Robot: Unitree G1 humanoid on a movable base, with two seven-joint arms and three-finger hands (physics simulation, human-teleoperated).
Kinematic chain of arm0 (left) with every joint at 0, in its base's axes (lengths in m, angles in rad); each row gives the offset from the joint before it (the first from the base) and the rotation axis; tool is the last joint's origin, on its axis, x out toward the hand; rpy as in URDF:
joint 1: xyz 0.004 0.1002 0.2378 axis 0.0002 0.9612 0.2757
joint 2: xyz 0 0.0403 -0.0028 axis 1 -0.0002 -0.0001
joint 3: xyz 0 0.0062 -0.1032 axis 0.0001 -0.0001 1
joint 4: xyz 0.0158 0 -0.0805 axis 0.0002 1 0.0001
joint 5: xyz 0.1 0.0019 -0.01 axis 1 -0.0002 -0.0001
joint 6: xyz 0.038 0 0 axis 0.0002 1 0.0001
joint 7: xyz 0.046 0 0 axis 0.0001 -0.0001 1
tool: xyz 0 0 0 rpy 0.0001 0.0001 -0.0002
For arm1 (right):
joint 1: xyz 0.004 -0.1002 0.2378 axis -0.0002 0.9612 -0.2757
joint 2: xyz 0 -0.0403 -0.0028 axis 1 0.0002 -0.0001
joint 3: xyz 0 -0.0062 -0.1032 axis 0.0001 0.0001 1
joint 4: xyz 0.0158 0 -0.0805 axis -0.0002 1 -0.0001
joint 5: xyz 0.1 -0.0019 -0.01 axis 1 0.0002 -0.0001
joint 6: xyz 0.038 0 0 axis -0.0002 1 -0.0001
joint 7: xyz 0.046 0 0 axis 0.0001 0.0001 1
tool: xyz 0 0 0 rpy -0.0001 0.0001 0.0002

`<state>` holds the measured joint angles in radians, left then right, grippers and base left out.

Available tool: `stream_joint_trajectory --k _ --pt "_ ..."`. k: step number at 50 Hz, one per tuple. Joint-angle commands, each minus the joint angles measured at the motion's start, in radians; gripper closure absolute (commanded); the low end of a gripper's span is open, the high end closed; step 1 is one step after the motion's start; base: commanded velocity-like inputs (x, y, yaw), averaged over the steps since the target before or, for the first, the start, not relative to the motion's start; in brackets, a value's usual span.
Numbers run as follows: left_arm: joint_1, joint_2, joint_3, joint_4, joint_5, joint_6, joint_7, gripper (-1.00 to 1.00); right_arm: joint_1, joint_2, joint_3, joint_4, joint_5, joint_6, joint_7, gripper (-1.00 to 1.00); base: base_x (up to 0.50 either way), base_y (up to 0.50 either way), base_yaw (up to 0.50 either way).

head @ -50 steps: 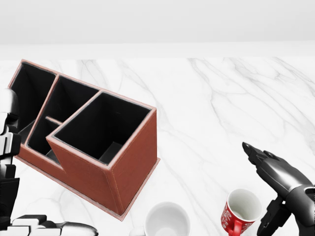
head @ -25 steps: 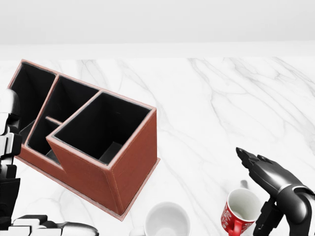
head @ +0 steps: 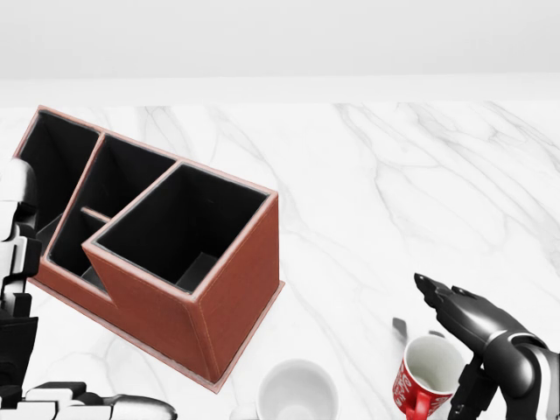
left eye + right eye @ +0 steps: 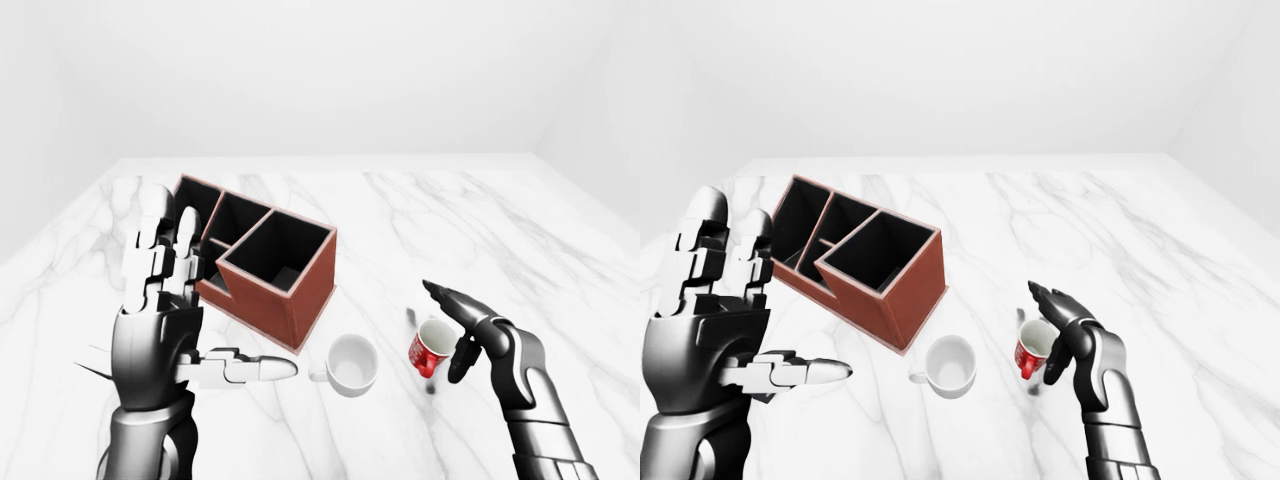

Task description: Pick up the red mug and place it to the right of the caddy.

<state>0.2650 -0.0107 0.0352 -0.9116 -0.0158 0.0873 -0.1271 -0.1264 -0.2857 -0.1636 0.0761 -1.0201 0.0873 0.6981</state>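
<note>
We see the red mug (image 4: 429, 348) upright on the marble desk (image 4: 420, 220), right of the caddy (image 4: 262, 260), with our right robot hand (image 4: 468, 330) unclenched, fingers arched over its rim.

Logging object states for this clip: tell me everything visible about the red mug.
The red mug is red outside with white markings and white inside, glossy like ceramic, and looks empty. It sits upright on the marble table, mouth up, right of the white mug. Its handle is visible. The right robot hand is open around its right side; contact cannot be told.
</note>
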Motion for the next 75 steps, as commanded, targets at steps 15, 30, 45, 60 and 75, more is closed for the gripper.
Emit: stream_joint_trajectory --k 15,30,45,60,75 --pt "0.000 0.002 -0.009 -0.004 0.006 0.000 0.004 -1.00 -0.030 -0.006 0.014 0.079 0.008 0.000 0.000 -1.00 0.00 0.00 0.00" --pt "0.001 0.001 -0.004 -0.011 0.002 0.000 0.002 -1.00 -0.029 -0.009 0.020 0.098 0.013 0.000 -0.012 -1.00 0.00 0.00 0.00" --pt "-0.001 0.001 -0.001 -0.007 -0.002 0.000 0.001 -1.00 -0.029 -0.013 0.018 0.090 0.014 0.000 -0.008 1.00 0.00 0.00 0.00" --pt "-0.003 0.003 -0.012 0.011 0.002 0.000 0.005 -1.00 -0.016 -0.024 -0.016 -0.043 -0.016 0.000 0.000 1.00 0.00 0.00 0.00" --pt "0.002 0.003 -0.015 -0.006 0.003 0.000 0.008 -1.00 -0.077 -0.082 -0.117 -0.331 -0.060 0.000 0.000 1.00 0.00 0.00 0.00"
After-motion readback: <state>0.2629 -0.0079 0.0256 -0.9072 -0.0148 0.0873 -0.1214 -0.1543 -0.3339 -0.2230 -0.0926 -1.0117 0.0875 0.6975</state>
